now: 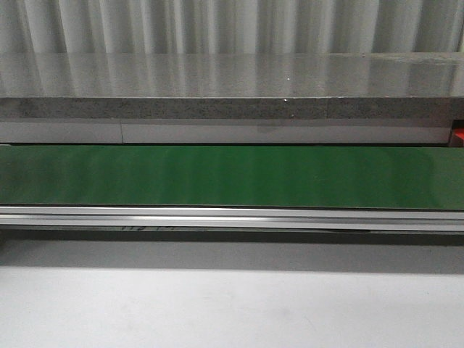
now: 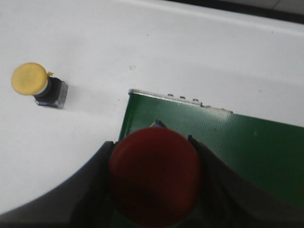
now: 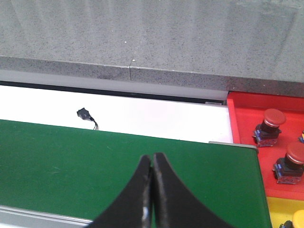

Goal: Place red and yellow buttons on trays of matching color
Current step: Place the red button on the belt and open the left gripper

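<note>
In the left wrist view, the left gripper (image 2: 154, 183) is clamped on a round red mushroom-head push button (image 2: 154, 183); its dark fingers (image 2: 97, 190) press against both sides of the cap, which hides most of the body beneath. The held button hangs over the far left corner of the green ribbed conveyor belt (image 2: 247, 152), beside the belt's metal end strip (image 2: 180, 99). On the white table surface (image 2: 142, 52), apart from the belt, stands a yellow-capped push button with a dark square base (image 2: 38, 85), upright and untouched. In the right wrist view, the right gripper (image 3: 152, 190) has its two black fingers (image 3: 137, 194) pressed together with nothing between them, held above the green belt (image 3: 95, 161). Beyond the belt's end sits a red plastic tray (image 3: 242, 107) holding two red-capped buttons (image 3: 269, 127), (image 3: 289, 164), both upright. Just next to it, the edge of a yellow tray (image 3: 280, 206) shows, with a yellow cap (image 3: 298, 218) partly visible at the frame corner. A small black connector with short wires (image 3: 85, 115) lies on the white surface beside the belt. The front view shows the green belt (image 1: 232, 177), its aluminium rail (image 1: 232, 216) and a grey speckled counter (image 1: 232, 109); neither gripper appears there.
</note>
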Action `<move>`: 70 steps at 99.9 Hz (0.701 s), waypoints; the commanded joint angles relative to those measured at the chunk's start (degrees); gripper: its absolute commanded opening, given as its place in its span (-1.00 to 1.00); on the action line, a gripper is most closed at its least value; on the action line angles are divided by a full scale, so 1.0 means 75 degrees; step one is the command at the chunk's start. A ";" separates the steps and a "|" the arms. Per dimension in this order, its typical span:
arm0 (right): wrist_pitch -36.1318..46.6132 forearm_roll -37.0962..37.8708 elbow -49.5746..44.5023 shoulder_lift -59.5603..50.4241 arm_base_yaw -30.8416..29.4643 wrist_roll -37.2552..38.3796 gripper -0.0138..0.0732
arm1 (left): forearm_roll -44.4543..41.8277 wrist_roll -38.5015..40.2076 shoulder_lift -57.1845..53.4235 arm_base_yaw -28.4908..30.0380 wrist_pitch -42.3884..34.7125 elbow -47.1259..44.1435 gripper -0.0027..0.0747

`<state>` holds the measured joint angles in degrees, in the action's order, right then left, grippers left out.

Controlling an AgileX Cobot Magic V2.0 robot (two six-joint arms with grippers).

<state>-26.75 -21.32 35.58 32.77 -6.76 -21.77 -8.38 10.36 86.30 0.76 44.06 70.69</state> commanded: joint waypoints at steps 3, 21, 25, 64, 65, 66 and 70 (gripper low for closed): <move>0.0507 -0.0082 0.0212 -0.0003 0.0028 -0.0042 -0.84 | -0.0036 0.0007 -0.0361 -0.0104 -0.0977 -0.0379 -0.98; 0.0507 -0.0082 0.0212 -0.0003 0.0028 -0.0042 -0.84 | 0.0102 0.0007 -0.0295 -0.0104 -0.1561 -0.1202 -0.98; 0.0507 -0.0082 0.0212 -0.0003 0.0028 -0.0042 -0.84 | 0.0100 0.0007 -0.0295 -0.0104 -0.1737 -0.1327 -0.98; 0.0507 -0.0082 0.0212 -0.0003 0.0028 -0.0042 -0.84 | 0.0120 -0.0149 -0.0295 -0.0104 -0.2062 -0.1714 -0.84; 0.0507 -0.0082 0.0212 -0.0003 0.0028 -0.0042 -0.84 | 0.0145 -0.0190 -0.0295 -0.0104 -0.2062 -0.1714 -0.81; 0.0507 -0.0082 0.0212 -0.0003 0.0028 -0.0042 -0.84 | 0.0167 -0.0209 -0.0295 -0.0104 -0.2062 -0.1714 -0.76; 0.0507 -0.0082 0.0212 -0.0003 0.0028 -0.0042 -0.84 | 0.0203 -0.0226 -0.0295 -0.0104 -0.2062 -0.1714 -0.61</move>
<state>-26.75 -21.32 35.58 32.77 -6.76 -21.77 -7.59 9.59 86.03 0.35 31.71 56.49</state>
